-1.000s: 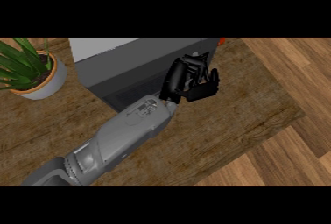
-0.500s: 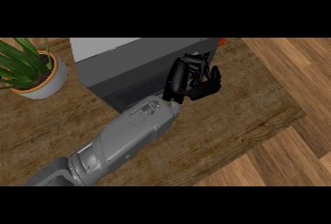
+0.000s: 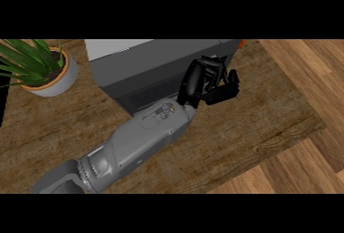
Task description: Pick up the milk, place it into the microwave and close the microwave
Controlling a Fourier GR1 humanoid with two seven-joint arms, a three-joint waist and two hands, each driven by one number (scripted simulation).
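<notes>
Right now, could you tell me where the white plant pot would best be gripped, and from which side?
Probably by the white pot's bare side wall under the rim, coming from the view's right. It stands upright and its wall shows there, while the leaves spread over the top and left, blocking a grasp from above.

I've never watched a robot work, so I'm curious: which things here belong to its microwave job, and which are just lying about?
Part of the job:
microwave
left hand, at the microwave's front
(no milk shows in this view)

Just lying about:
potted plant, left of the microwave
wooden counter under it all
</notes>
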